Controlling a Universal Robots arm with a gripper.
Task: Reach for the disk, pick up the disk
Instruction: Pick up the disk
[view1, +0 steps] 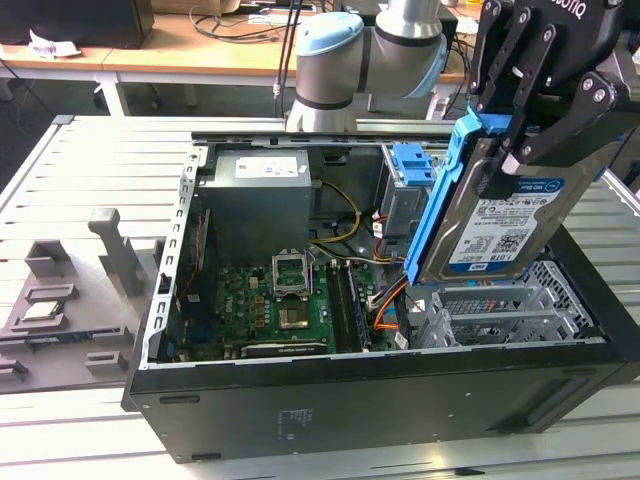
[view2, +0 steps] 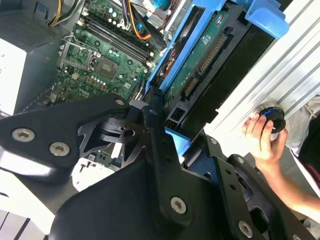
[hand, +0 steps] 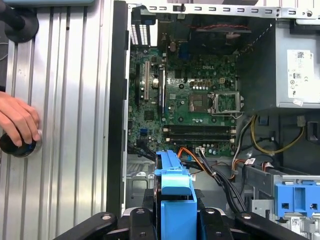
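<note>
— Above the drive cage of the open computer case: where's the disk?
— Between the gripper fingers, clamped, lifted clear, long axis near upright, blue rail toward the motherboard.

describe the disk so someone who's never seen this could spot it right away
Find the open computer case. Above its drive cage at the exterior view's right, the gripper holds the disk: a silver-grey hard drive with a white-and-blue label. Unlike the bare blue bracket behind, its blue rail frames a drive.
</note>
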